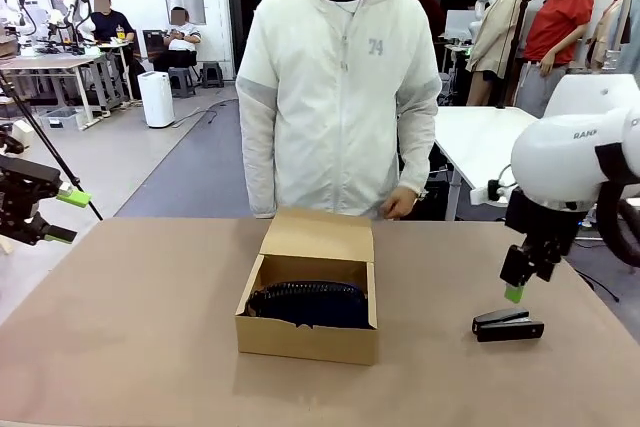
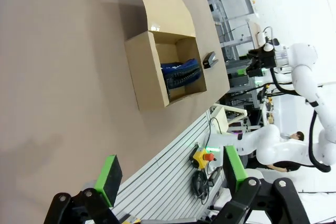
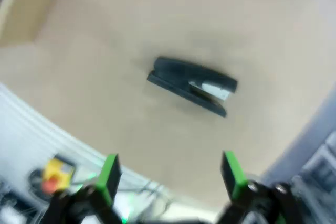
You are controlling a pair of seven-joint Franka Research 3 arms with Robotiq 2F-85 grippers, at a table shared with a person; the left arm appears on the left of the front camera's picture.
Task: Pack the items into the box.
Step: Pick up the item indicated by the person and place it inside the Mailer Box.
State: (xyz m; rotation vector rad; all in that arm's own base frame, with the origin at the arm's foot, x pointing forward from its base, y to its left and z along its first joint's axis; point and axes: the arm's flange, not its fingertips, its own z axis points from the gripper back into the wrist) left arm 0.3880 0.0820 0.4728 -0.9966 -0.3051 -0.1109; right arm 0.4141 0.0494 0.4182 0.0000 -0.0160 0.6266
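Step in hand: approach to the black stapler [image 1: 507,325]; the navy pouch [image 1: 310,303] already lies inside the open cardboard box [image 1: 300,335], whose flap lid is raised toward the person
Stapler: flat on the tabletop [image 1: 130,327], well to the right of the box; untouched
Right gripper [image 1: 527,282]: hovers just above the stapler; fingers spread, holding nothing
Left gripper [image 1: 66,216]: at the left edge, well apart from the box; fingers spread, empty
Next move: probably a descent so the fingers straddle the stapler's narrow width; then a firm pinch, a lift, and a carry over the box wall
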